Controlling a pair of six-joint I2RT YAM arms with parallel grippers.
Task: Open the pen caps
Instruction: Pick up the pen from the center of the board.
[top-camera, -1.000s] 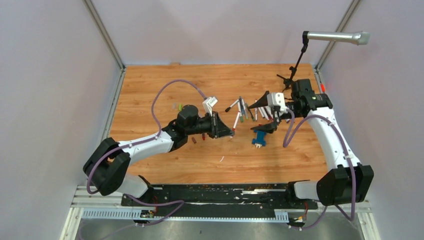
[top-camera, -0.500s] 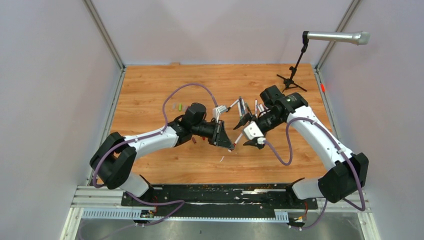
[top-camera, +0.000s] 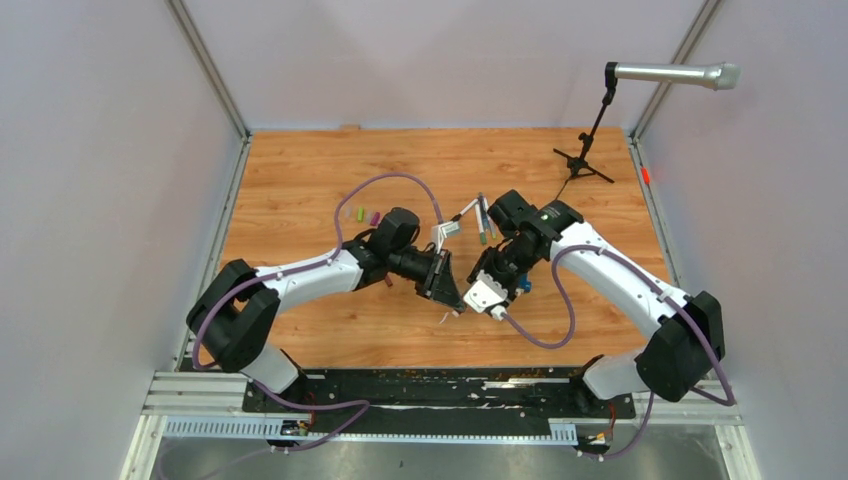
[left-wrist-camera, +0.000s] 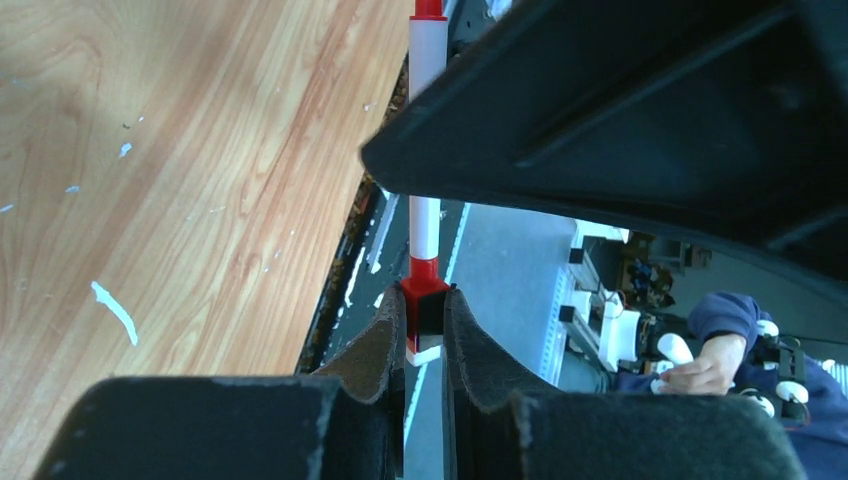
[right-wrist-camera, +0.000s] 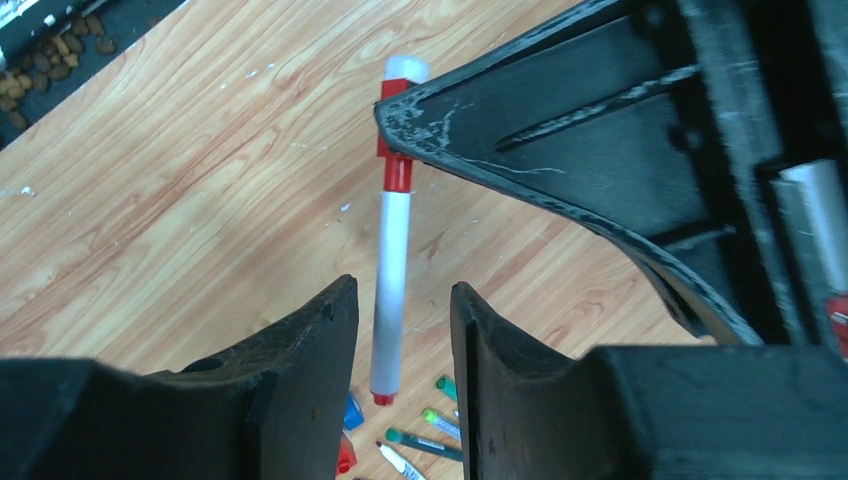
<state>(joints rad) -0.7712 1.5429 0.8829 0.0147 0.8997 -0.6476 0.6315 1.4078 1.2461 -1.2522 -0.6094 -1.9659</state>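
Observation:
A white pen (right-wrist-camera: 390, 280) with a red pen cap (left-wrist-camera: 424, 295) hangs in the air between the two arms. My left gripper (left-wrist-camera: 424, 305) is shut on that red cap end, and the barrel (left-wrist-camera: 425, 225) runs away from its jaws. My right gripper (right-wrist-camera: 400, 300) stands open around the white barrel, with a gap on each side. In the top view both grippers meet over the table's middle, the left gripper (top-camera: 452, 296) to the left of the pen. Loose green and purple pen caps (top-camera: 360, 214) lie at the back left.
Several other pens (top-camera: 485, 215) lie behind the grippers, also seen under the right gripper as pens (right-wrist-camera: 430, 432) next to a blue-and-red block (right-wrist-camera: 347, 425). A microphone stand (top-camera: 585, 155) is at the back right. The table's front edge (left-wrist-camera: 350, 250) runs close by.
The right arm moved down and slightly nearer beside the left gripper, and its jaws narrowed around the pen barrel. The left arm shifted slightly right and nearer with the pen.

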